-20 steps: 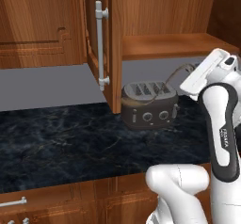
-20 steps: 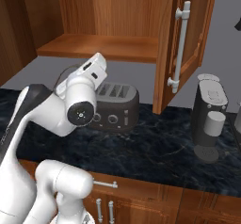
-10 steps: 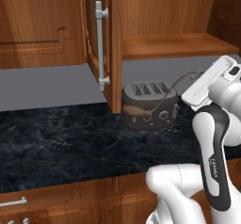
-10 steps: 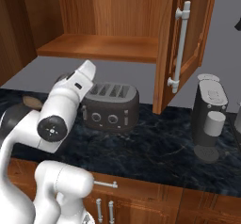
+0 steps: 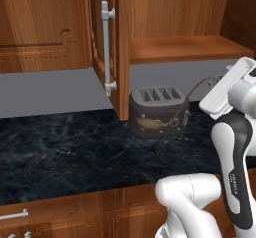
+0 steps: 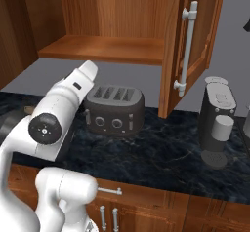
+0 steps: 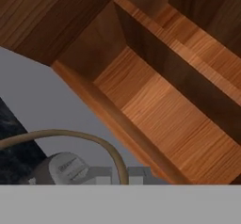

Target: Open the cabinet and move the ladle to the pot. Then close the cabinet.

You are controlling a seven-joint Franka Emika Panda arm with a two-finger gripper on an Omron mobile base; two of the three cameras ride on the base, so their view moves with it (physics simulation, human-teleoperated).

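The cabinet (image 5: 185,47) stands open with both doors swung out. Its left door (image 5: 106,47) and right door (image 6: 191,46) each show a silver bar handle, and the shelf (image 6: 102,48) is bare. My gripper (image 7: 120,175) is shut on the ladle (image 7: 70,134). The ladle's thin curved handle runs down between the fingertips. In the left base view my gripper (image 5: 223,83) hovers right of the toaster, below the shelf, and the ladle handle (image 5: 200,86) arcs from it down across the toaster's front. The ladle's bowl is visible there, in front of the toaster. The pot is out of view.
A dark four-slot toaster (image 5: 159,112) (image 6: 114,110) sits on the black marble counter (image 5: 60,152) under the cabinet. A dark coffee machine (image 6: 217,104) with a white cup (image 6: 223,127) stands to the right. The open doors jut out over the counter.
The arm has swung back from the toaster, its elbow dropping toward the base. The hand has drifted slightly away from the toaster, still holding the ladle. The cabinet doors have not moved.
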